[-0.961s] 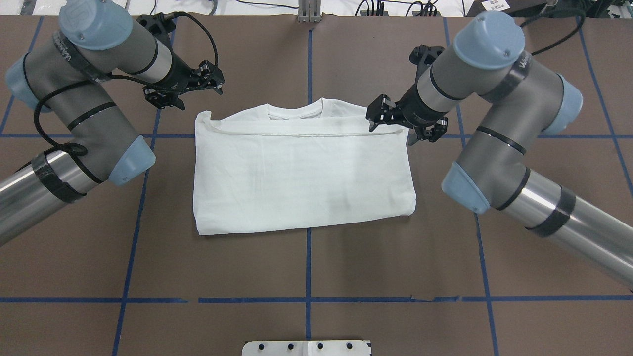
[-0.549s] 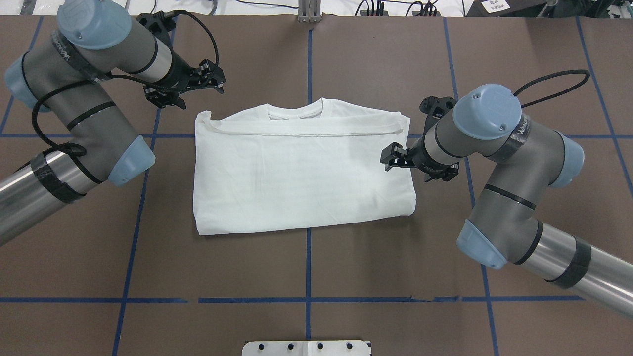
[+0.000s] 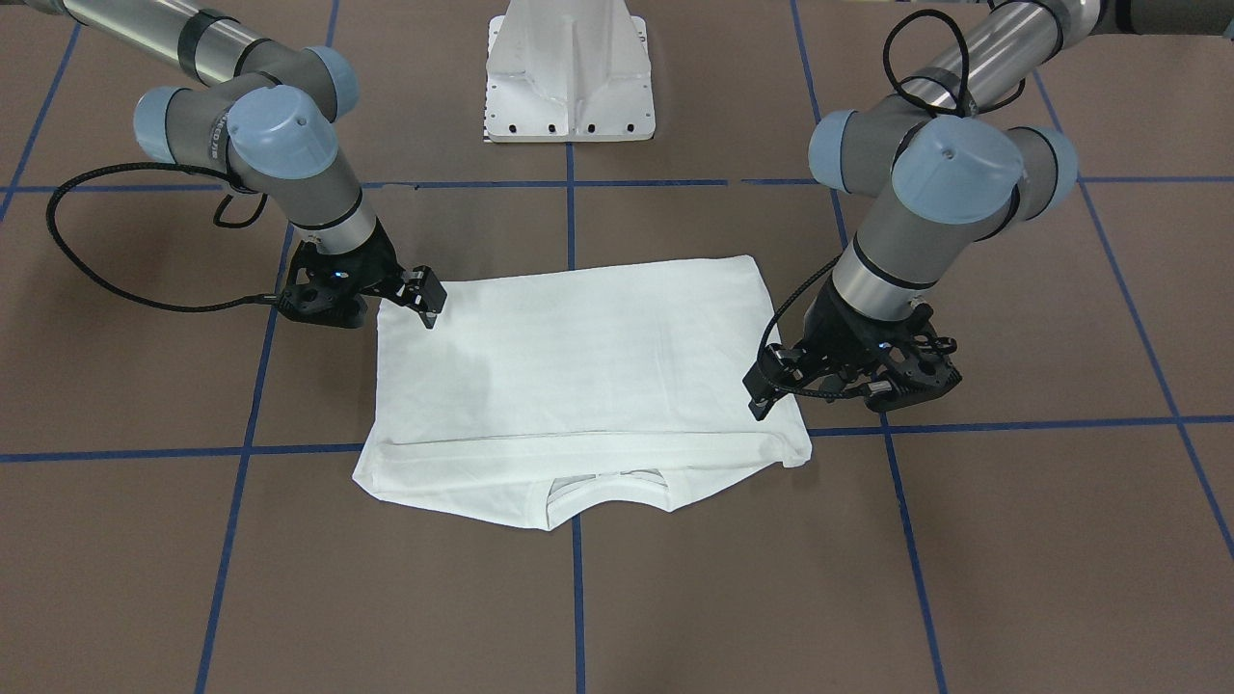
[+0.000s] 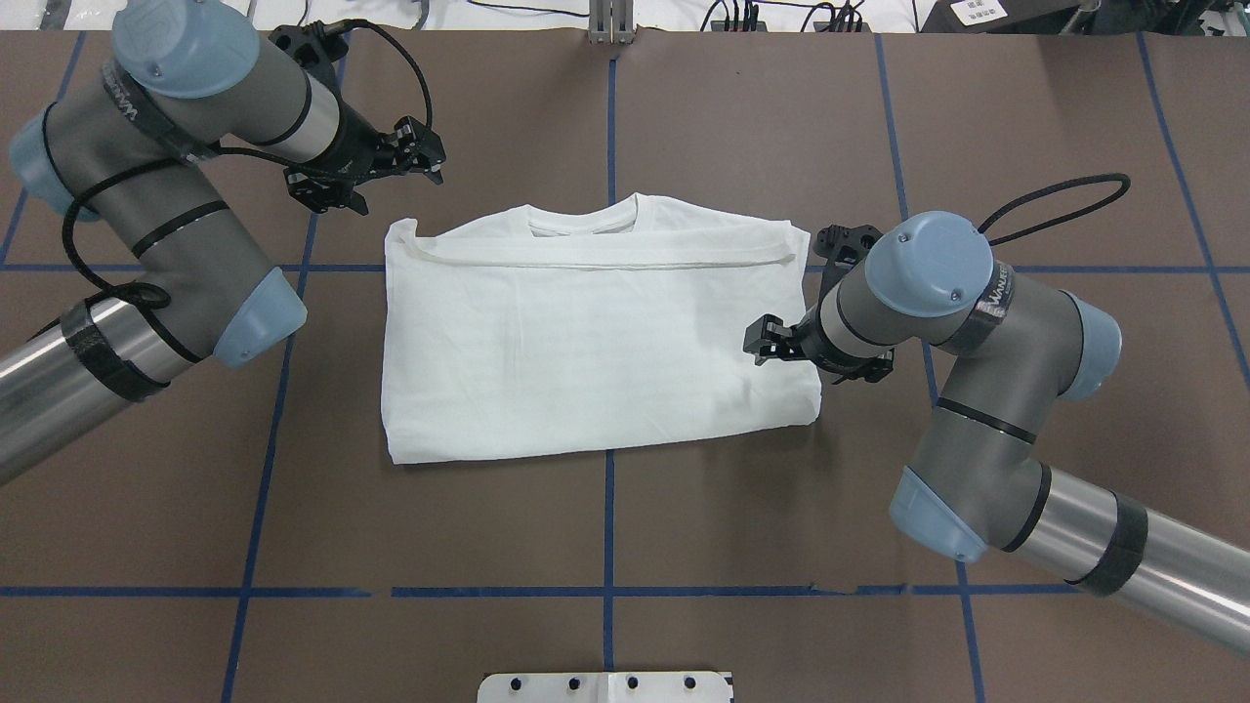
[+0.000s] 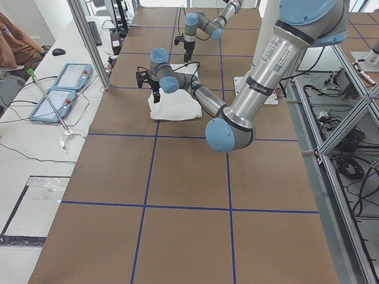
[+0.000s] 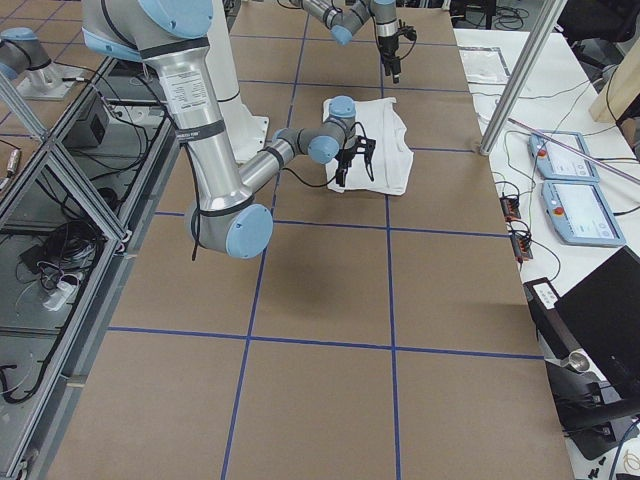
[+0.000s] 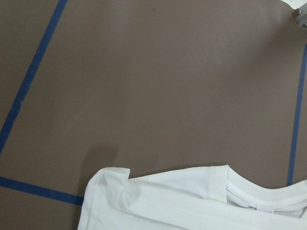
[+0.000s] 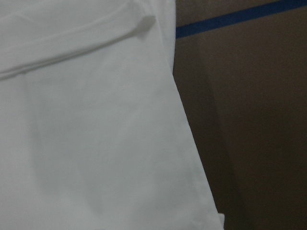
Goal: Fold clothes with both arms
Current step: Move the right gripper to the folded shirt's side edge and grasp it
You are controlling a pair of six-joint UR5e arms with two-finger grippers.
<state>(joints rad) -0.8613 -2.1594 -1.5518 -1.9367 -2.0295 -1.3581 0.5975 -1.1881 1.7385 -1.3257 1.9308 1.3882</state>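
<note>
The brown table marked with a grid of blue tape lines (image 4: 605, 527) carries the large white long-sleeved shirt (image 4: 586, 351) near its middle, well away from every edge. The shirt is already doubled into a flat rectangle, with its ribbed round collar (image 4: 586, 217) toward the table edge away from the robot. It should handle as light, limp, layered cloth that sags and slides apart when lifted. A hold is therefore probably best taken at the corners or along a side edge, pinching through all the layers. The left arm's black two-finger gripper (image 4: 422, 154) hangs over bare table just beyond the shirt's collar-side corner; its jaws stand apart and hold nothing. The right arm's black two-finger gripper (image 4: 760, 344) sits low at the opposite side edge, its tips over the cloth. It is wide open, but I cannot tell whether it touches the cloth.
</note>
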